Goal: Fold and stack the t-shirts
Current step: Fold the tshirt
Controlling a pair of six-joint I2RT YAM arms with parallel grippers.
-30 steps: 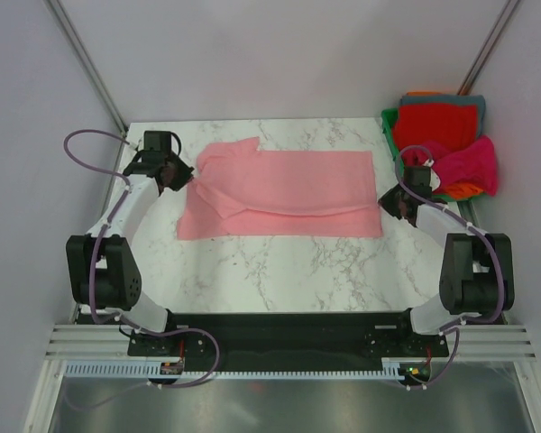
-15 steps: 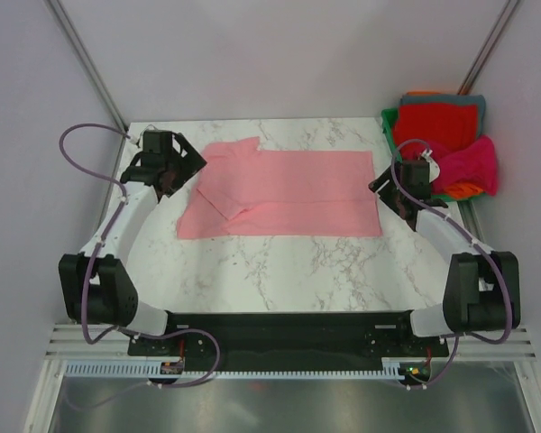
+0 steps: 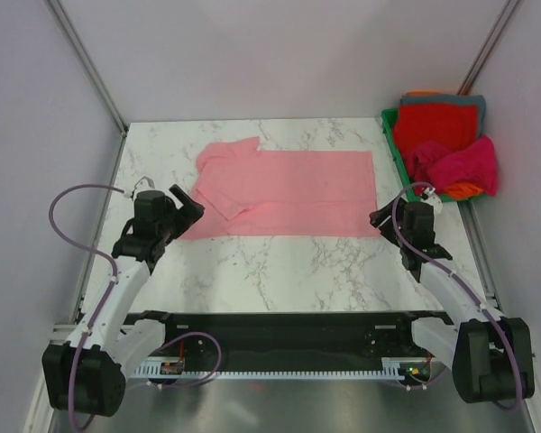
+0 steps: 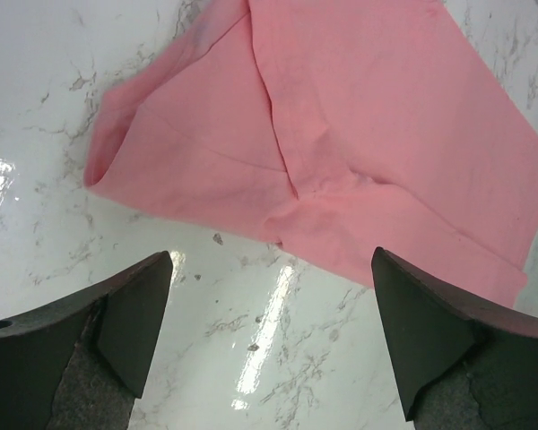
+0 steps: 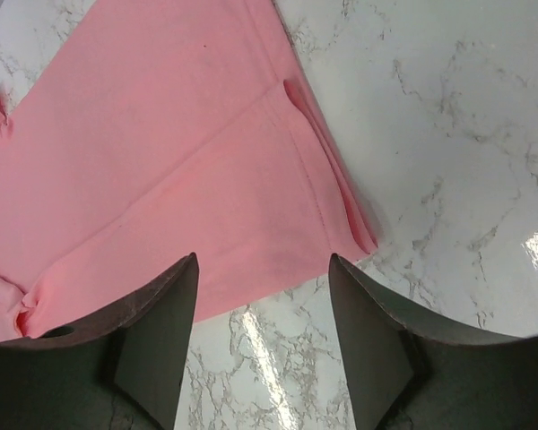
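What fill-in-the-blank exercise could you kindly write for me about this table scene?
1. The spread t-shirt lying on the marble table is ____ in colour.
2. The left gripper and the right gripper are both ____, holding nothing.
3. The red t-shirt and the magenta t-shirt sit in a ____ bin at the table's far right corner.

Missing words: pink; open; green.
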